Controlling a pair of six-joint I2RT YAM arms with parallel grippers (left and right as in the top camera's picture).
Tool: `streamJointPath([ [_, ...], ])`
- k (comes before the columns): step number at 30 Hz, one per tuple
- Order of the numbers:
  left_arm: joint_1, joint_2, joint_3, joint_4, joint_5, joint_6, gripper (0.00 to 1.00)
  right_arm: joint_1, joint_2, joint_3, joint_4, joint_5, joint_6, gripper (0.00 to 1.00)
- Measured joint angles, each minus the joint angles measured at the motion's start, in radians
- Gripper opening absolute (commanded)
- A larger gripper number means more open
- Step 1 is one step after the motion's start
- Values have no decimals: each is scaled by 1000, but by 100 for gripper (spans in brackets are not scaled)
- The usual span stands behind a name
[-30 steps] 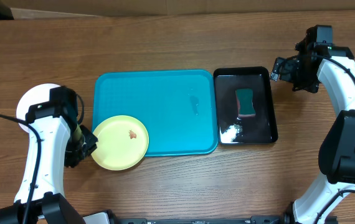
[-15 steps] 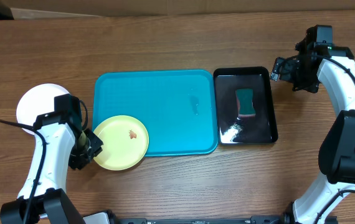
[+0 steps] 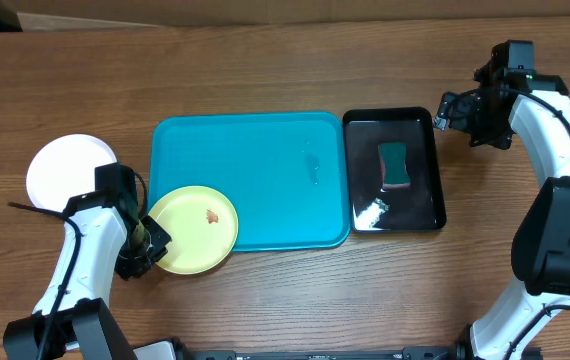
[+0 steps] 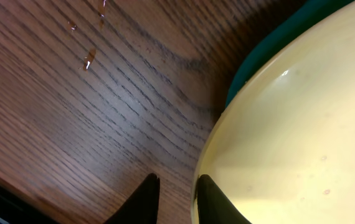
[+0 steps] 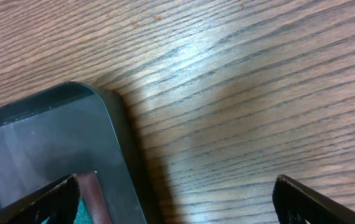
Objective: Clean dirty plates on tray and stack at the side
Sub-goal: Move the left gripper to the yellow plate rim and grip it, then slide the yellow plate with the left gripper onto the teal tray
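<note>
The yellow-green plate [image 3: 195, 232] lies over the front left corner of the turquoise tray [image 3: 265, 140], with a reddish smear near its middle. My left gripper [image 3: 149, 247] is at the plate's left rim. In the left wrist view its narrowly open jaws [image 4: 176, 180] straddle that rim: one finger lies over the plate [image 4: 289, 137], the other over bare wood, with a gap showing. The tray's edge [image 4: 277, 43] shows behind the plate. A white plate [image 3: 60, 170] lies on the table to the left. My right gripper [image 3: 447, 108] hangs wide open and empty [image 5: 176, 186] by the black tray's far right corner.
A glossy black tray [image 3: 439, 170] holding a green sponge [image 3: 395, 165] and showing a white glare of light sits right of the turquoise tray; its corner [image 5: 40, 130] shows in the right wrist view. A cardboard edge runs along the back of the table.
My left arm has slid toward the table's front, uncovering the white plate. Its jaws have narrowed around the yellow-green plate's rim. The right arm has not moved.
</note>
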Motion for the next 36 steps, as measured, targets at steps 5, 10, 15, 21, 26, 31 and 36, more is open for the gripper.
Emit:
streamJointPath([
  [5,0,0,0,0,6,0,20,0,0,0,0,0,0,100],
  [10,0,0,0,0,7,0,17,0,0,0,0,0,0,100],
  [15,0,0,0,0,7,0,18,0,0,0,0,0,0,100],
  [21,0,0,0,0,7,0,18,0,0,0,0,0,0,100],
  [26,0,0,0,0,7,0,18,0,0,0,0,1,0,100],
  [31,0,0,0,0,7,0,18,0,0,0,0,0,0,100],
  [36,0,0,0,0,7,0,19,0,0,0,0,0,0,100],
])
